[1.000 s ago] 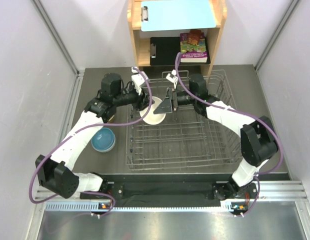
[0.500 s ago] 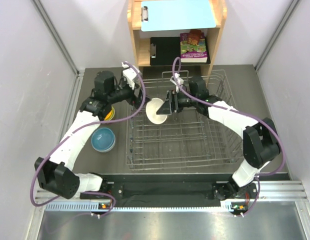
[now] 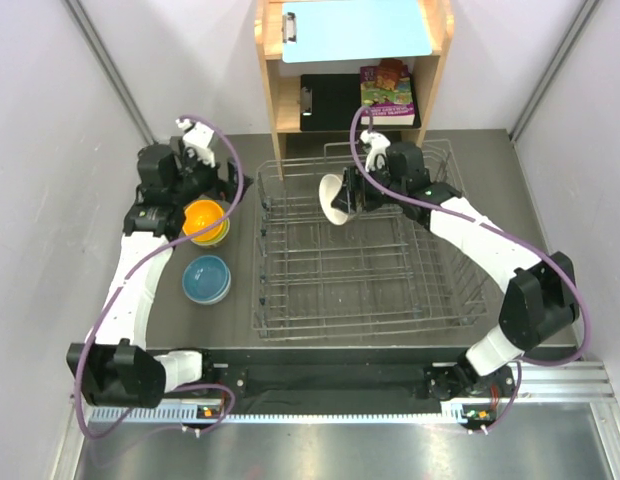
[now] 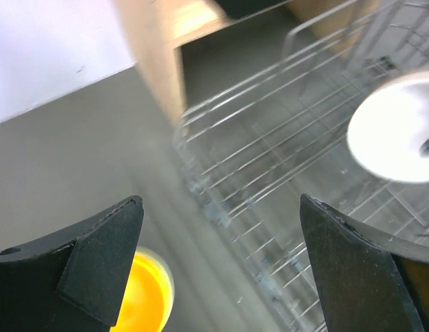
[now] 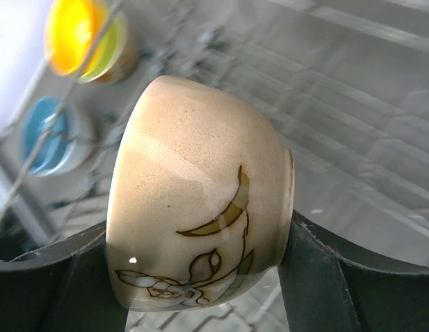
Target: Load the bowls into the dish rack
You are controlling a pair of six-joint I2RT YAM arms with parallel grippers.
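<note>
Changes since one second ago:

- The left gripper [image 4: 220, 202] has released the beige bowl [image 5: 201, 200] and withdrawn past the left edge of the dish rack [image 3: 390, 290]. Its jaws now stand wide apart with nothing between them, above the table [image 3: 180, 320] near the far-left corner of the rack.
- The right gripper [image 3: 352, 195] alone holds the beige bowl, one finger on each side of its wall. The bowl has been carried from the left-centre of the rack toward the rack's far edge.
- The bowl is turned on edge, with its pale inside facing left. Whether it touches the wires cannot be told.
- The orange bowl [image 3: 204, 217], covered by the left arm before, is now in full view.

Containers and contents:

- Dish rack: the beige bowl, held by the right gripper over the far-left part.
- Lime green bowl [image 5: 112, 43]: the orange bowl is nested inside it. The stack stands on the table just beside the rack's left edge.
- Blue bowl [image 3: 206, 278]: stands upright on the table, on the near side of the stack and close to it.
</note>
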